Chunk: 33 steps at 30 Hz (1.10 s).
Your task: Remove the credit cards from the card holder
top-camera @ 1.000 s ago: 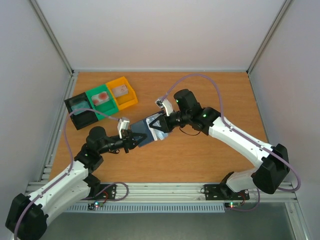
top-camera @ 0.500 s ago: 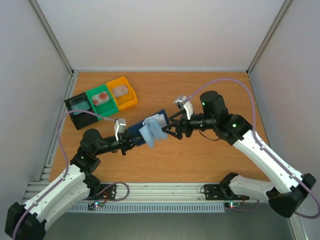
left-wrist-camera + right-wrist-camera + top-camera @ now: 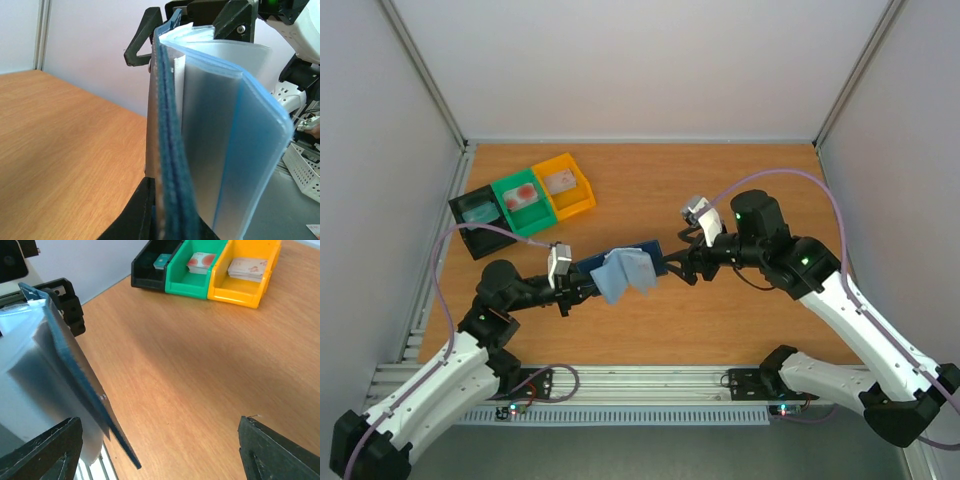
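Observation:
The card holder [image 3: 625, 272] hangs above the table between the two arms, a navy wallet with its pale blue pockets [image 3: 240, 150] fanned out. My left gripper [image 3: 580, 287] is shut on its near edge [image 3: 170, 165]. My right gripper [image 3: 673, 268] is open, and its fingers [image 3: 145, 40] straddle the holder's far end without clamping it. In the right wrist view the holder [image 3: 65, 360] reaches in from the left between the spread fingertips [image 3: 40, 450]. Credit cards lie in the bins: a teal one [image 3: 162, 261] and pale red-marked ones [image 3: 200, 261] [image 3: 247, 267]. Whether the pockets hold a card I cannot tell.
Three bins stand in a row at the back left: black [image 3: 480, 215], green [image 3: 520, 200] and yellow [image 3: 565, 185]. Bare wooden table [image 3: 740, 190] stretches right of them. Metal frame posts and white walls close in the sides.
My left gripper has shut on the holder. The right gripper has opened, let go and drawn back to the right. The holder's pale pockets have fanned out.

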Each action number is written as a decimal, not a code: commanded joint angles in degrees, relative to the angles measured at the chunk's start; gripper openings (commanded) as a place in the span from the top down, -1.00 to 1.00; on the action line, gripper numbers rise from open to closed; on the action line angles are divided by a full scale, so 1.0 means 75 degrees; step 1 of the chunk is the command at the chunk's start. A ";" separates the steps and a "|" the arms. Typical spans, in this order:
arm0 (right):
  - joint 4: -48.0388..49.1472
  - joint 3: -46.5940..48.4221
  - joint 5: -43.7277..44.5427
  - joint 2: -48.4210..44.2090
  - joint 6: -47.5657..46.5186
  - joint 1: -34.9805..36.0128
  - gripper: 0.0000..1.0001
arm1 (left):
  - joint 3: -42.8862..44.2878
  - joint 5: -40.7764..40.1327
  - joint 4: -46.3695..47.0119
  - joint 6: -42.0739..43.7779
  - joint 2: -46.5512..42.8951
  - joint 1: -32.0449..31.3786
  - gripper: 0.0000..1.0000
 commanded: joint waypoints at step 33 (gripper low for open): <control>0.1312 0.0129 0.1072 0.0663 0.1023 0.2424 -0.97 | 0.0256 -0.0245 0.0139 0.0096 0.0068 -0.0019 0.99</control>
